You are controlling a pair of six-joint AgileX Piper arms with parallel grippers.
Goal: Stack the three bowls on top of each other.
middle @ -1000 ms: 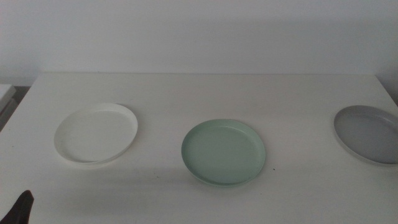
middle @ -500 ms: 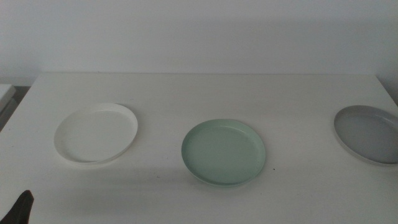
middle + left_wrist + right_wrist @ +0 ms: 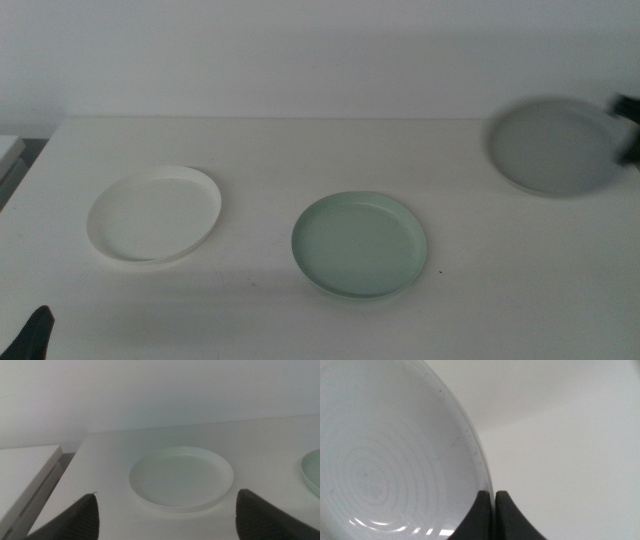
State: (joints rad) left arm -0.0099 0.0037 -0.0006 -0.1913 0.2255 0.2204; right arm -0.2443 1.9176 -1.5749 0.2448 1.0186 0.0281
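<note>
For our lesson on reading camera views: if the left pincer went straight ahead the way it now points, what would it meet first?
Probably the wall behind the table. The white shallow round bowl lies on the table below the path of the open left pincer; nothing stands in the way, though depth is hard to judge.

White table [image 3: 300, 150], white bowl [image 3: 154, 214], green bowl [image 3: 360, 244]

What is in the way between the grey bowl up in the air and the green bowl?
Nothing visible. The right gripper is shut on the rim of the grey bowl, lifted at the table's right side. Only bare table lies between it and the green bowl. The white bowl sits off to the left.
</note>
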